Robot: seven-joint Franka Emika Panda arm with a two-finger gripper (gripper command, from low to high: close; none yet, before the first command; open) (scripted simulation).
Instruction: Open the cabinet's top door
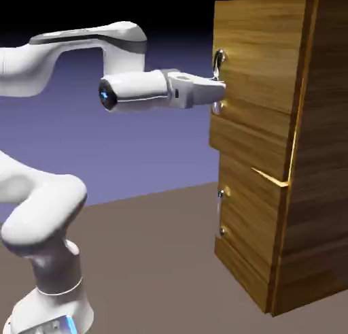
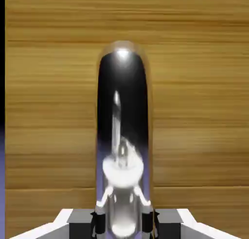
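- Two views show the tall, narrow cabinet of warm brown wood grain with light orange edges (image 1: 315,149); the exterior view has it on the right, standing upright on the brown floor (image 1: 156,247).
- Its larger wood-grain top door (image 1: 262,67) sits above the shorter wood-grain lower panel (image 1: 251,237), and faces the robot.
- Only the exterior view takes in both panels, the small silver lower handle (image 1: 220,212) and the white, rounded robot arm (image 1: 54,196).
- Only the hand view gives a close look at the long, glossy silver bar handle (image 2: 122,111) of the top door: rounded top end, dark middle, pale reflections, horizontal grain on both sides.
- That view also shows the small grey fingertips (image 2: 86,223) at either side of the bar near the bottom edge; the exterior view largely merges them with the handle.
- The robot's base (image 1: 51,315) carries a light-blue strip, and a black round cap (image 1: 107,94) near the wrist bears a small blue mark, too small to read.
- The arm rises at the exterior view's left, its upper part reaching right; the white hand (image 1: 219,91) points nearly level toward the cabinet.
- The hand is closed on the bar handle, between the bar's two ends.
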